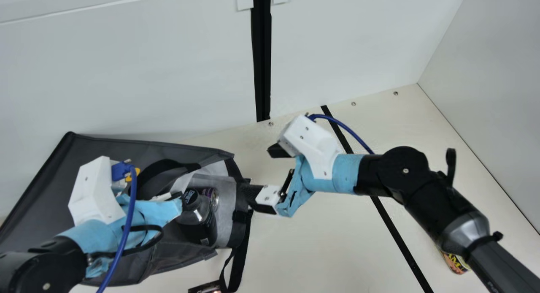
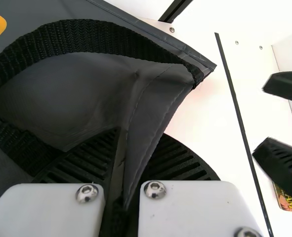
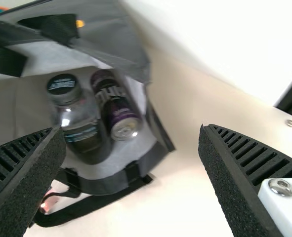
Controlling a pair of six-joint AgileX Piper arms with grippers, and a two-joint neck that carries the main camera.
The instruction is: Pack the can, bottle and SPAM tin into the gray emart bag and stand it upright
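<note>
Left tool: the left tool (image 1: 176, 196) is closed on a fold of gray fabric at the bag's edge, beside a black webbing handle (image 2: 94, 37).
Right tool: the right tool (image 1: 249, 192) is spread open at the mouth of the bag, with nothing between its fingers (image 3: 29, 173).
Gray emart bag: the gray emart bag (image 1: 105, 149) lies on its side on the worktop (image 1: 320, 250), its mouth toward the right arm.
Bottle: the dark-capped bottle (image 1: 198, 215) lies inside, near the mouth.
Can: the purple and black can (image 1: 211, 196) lies inside as well, just beside the bottle.
Loose strap: a black strap (image 1: 239, 259) trails from the mouth; a small dark item (image 1: 206, 288), partly cut off, is by its end.
SPAM tin: the SPAM tin (image 1: 455, 263) is outside the bag on the worktop, well apart from it, partly hidden by the right arm.
</note>
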